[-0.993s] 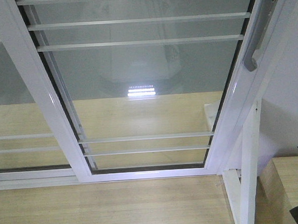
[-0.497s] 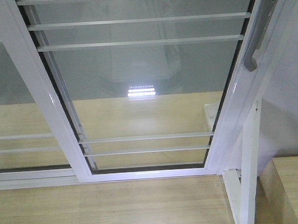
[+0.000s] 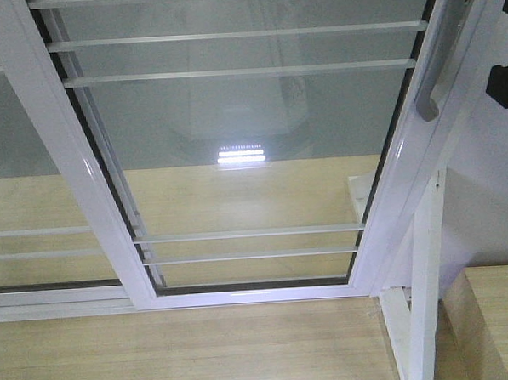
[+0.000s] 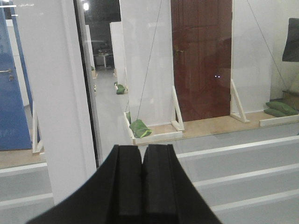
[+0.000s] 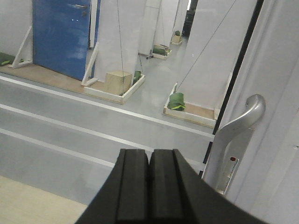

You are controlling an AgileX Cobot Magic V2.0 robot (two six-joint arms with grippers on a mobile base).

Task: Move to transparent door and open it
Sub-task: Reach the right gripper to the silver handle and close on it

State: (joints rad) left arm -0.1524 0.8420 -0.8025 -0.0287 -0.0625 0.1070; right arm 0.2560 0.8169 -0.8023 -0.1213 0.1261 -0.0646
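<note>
The transparent door [image 3: 242, 122] is seen filling the middle of the front view, with its bottom rail towards 6 o'clock, just above the wooden floor [image 3: 186, 355]. Five thin white bars [image 3: 237, 36] are counted across its glass: three towards 12 o'clock and two towards 6 o'clock. One curved grey handle [image 3: 435, 61] is fixed to the door's rail at 2 o'clock. A second barred panel [image 3: 23, 168], with no handle, is set beside the door at 9 o'clock.

Two dark pieces [image 3: 506, 83] are cut off by the edge at 2 o'clock. They may belong to an arm, but too little is shown to tell.

The right gripper [image 5: 149, 156] is held near the glass. Its jaws are pressed together on nothing, and the handle is seen at 3 o'clock, apart from it. The left gripper [image 4: 142, 156] is likewise shown with its jaws together and nothing between them. One white upright [image 4: 56, 93] is seen at 10 o'clock of it.
</note>
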